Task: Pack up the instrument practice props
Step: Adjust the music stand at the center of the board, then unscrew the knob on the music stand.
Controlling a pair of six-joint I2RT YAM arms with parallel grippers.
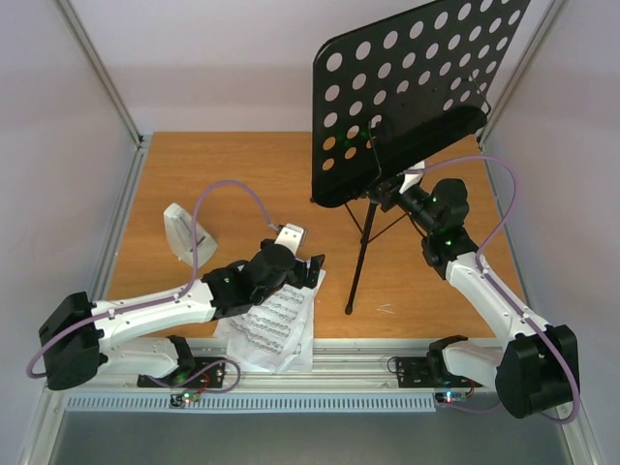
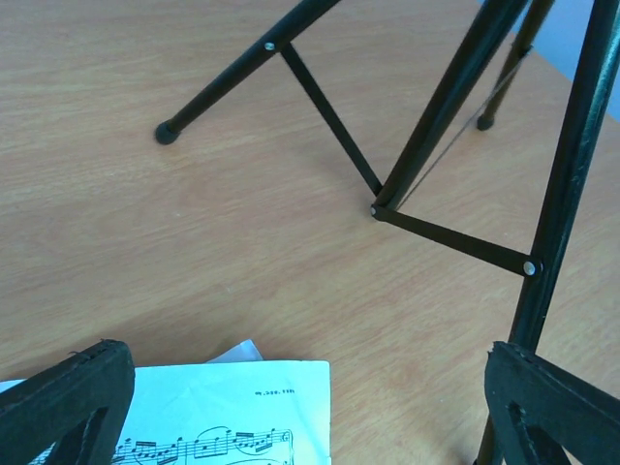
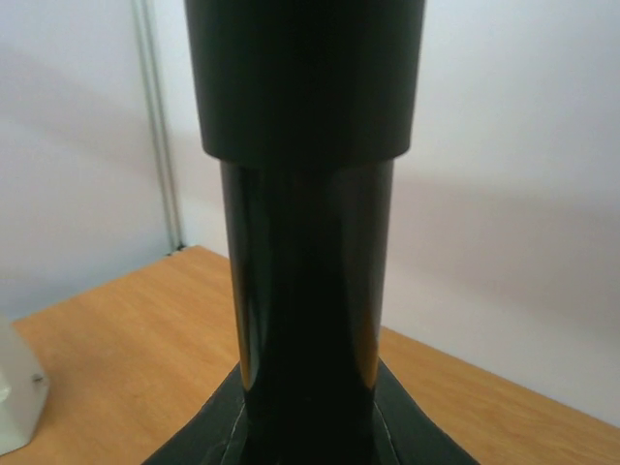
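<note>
Top external view shows the right claw at the music stand, just under the tilted perforated desk. In the right wrist view the pole fills the middle between the finger bases, so the claw looks pinched on it. The left claw is spread wide and empty, low over the sheet music at the near edge of the surface, facing the tripod legs. The metronome stands apart to the left.

The step in hand seems to be steadying the stand for folding. The desk makes it top-heavy, so the right grip should stay firm and plumb. The left claw should close on the left edge of the desk, lifted clear of the pages so they do not drag.
</note>
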